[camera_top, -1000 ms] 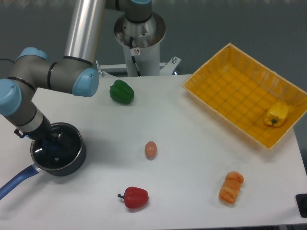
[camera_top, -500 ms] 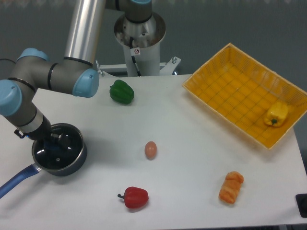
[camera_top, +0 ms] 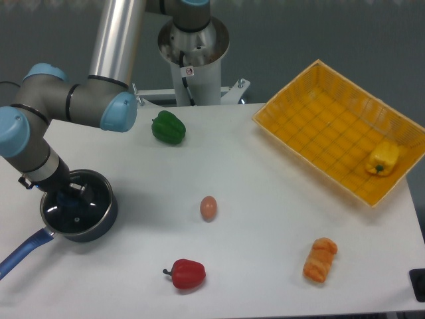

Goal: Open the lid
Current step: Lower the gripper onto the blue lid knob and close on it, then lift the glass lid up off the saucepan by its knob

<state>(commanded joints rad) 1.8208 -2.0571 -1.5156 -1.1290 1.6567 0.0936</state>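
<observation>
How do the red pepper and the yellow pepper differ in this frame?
The red pepper lies bare on the table near its front edge; the yellow pepper sits inside the yellow basket at the right. The red pepper's stem points left, the yellow pepper's stem towards the front. Both are bell peppers lying on their sides.

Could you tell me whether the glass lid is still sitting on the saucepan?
On, as far as visible: the lid lies level across the saucepan rim, with the gripper at its knob.

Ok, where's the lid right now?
The lid sits on the dark blue saucepan at the table's near-left edge, under the gripper, well left of the egg.
</observation>
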